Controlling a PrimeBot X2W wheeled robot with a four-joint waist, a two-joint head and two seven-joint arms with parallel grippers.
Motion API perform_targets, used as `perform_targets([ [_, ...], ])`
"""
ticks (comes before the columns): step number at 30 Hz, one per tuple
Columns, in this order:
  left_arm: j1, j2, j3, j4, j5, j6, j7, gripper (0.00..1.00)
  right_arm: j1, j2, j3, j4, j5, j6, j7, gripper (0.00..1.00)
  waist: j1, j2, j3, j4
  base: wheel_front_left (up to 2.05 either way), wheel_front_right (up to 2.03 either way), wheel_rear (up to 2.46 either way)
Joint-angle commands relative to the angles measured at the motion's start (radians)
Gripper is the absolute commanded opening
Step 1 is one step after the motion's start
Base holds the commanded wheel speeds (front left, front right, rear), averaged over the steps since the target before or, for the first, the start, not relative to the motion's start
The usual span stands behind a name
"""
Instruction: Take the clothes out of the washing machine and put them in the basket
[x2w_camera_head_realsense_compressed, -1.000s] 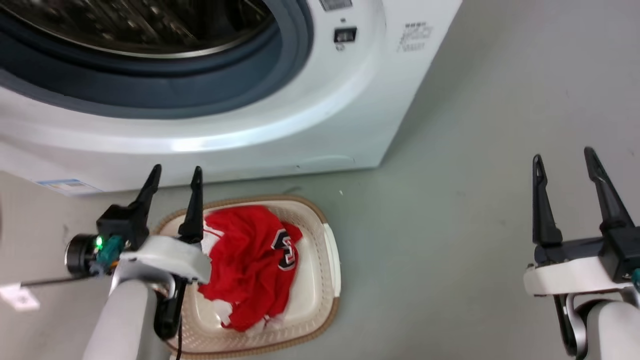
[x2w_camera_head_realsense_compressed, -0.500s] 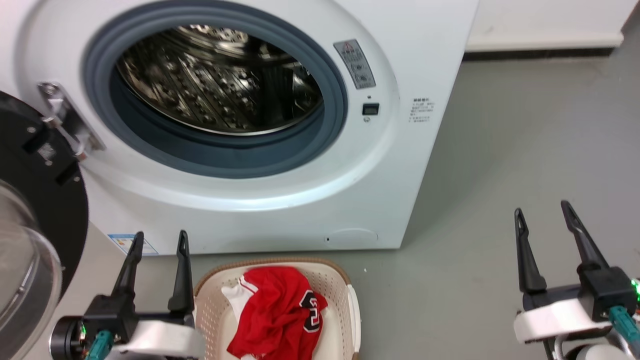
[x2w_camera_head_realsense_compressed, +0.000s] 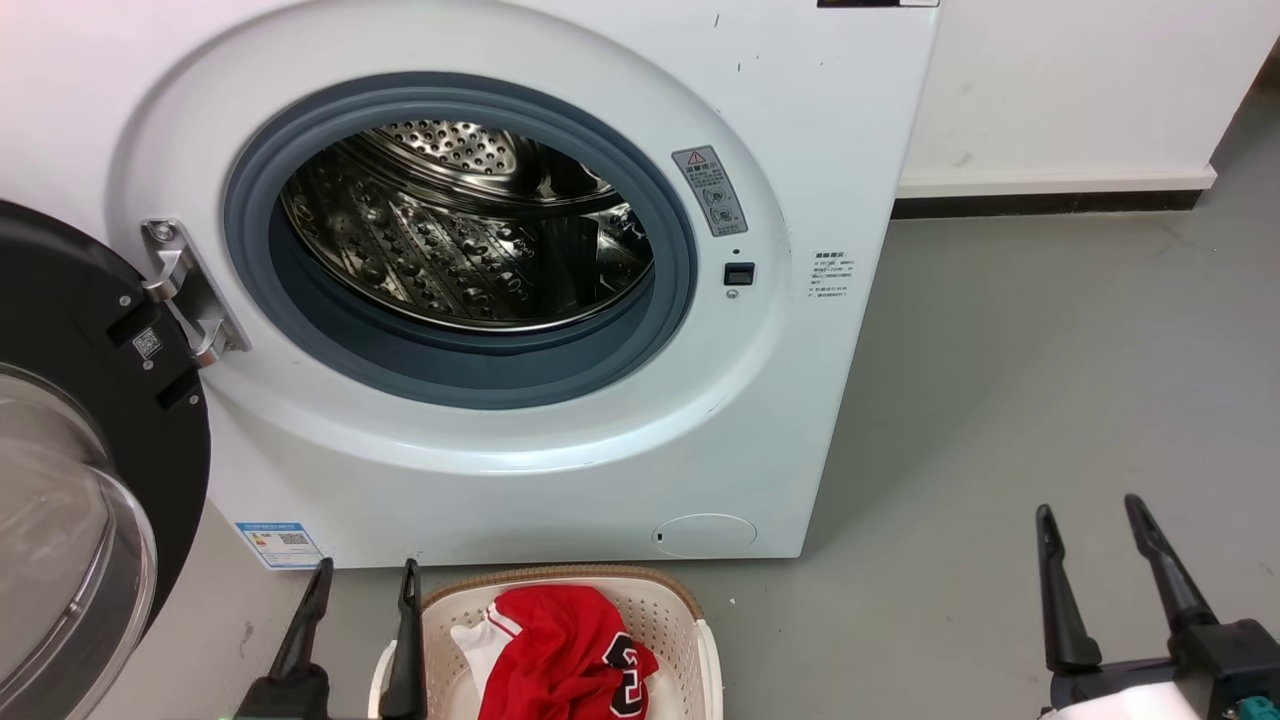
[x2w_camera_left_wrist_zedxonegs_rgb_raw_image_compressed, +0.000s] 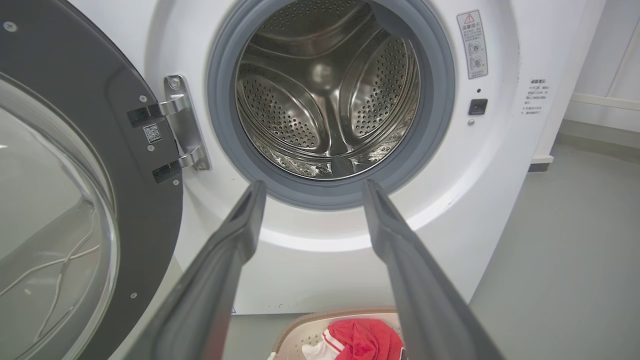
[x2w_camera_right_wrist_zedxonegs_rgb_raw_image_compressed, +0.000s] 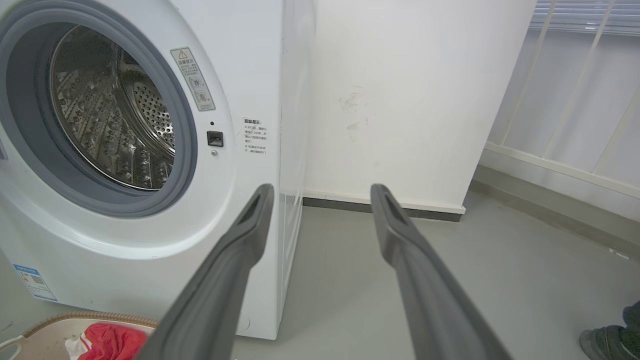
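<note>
The white washing machine (x2w_camera_head_realsense_compressed: 780, 150) stands with its black-framed glass door (x2w_camera_head_realsense_compressed: 90, 400) swung open to the left; its steel drum (x2w_camera_head_realsense_compressed: 460, 230) shows bare metal and no fabric. On the floor in front sits the cream basket (x2w_camera_head_realsense_compressed: 665, 610) holding the red clothes (x2w_camera_head_realsense_compressed: 560, 650), a jersey with white trim. My left gripper (x2w_camera_head_realsense_compressed: 367, 575) is open and holds nothing, just left of the basket. Over bare floor at the lower right, my right gripper (x2w_camera_head_realsense_compressed: 1090, 510) is open too, also without anything in it. The left wrist view looks between the left gripper (x2w_camera_left_wrist_zedxonegs_rgb_raw_image_compressed: 312, 185) into the drum (x2w_camera_left_wrist_zedxonegs_rgb_raw_image_compressed: 325, 100).
A white wall with a dark skirting strip (x2w_camera_head_realsense_compressed: 1050, 200) runs behind the machine to the right. Grey floor (x2w_camera_head_realsense_compressed: 1050, 380) spreads right of the machine. A dark shoe (x2w_camera_right_wrist_zedxonegs_rgb_raw_image_compressed: 612, 335) shows at the lower right edge of the right wrist view.
The head camera has tilted up, so the porthole and drum come into full view while basket and grippers slide to the bottom edge. Both grippers stay open.
</note>
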Motion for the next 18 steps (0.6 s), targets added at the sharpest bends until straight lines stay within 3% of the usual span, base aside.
perform_targets([
  [1, 0.005, -0.002, -0.002, 0.004, 0.005, 0.007, -0.003, 1.0, 0.011, 0.001, 0.006, -0.007, -0.001, -0.001, -0.002, 1.0, 0.0003, 0.0, -0.001, -0.002, 0.0, 0.0, 0.0],
  [18, -0.016, -0.004, 0.019, -0.001, -0.009, 0.01, -0.003, 1.0, -0.013, 0.001, 0.006, -0.013, -0.001, -0.001, -0.002, 1.0, 0.0003, 0.0, -0.002, -0.003, 0.0, 0.0, 0.0],
])
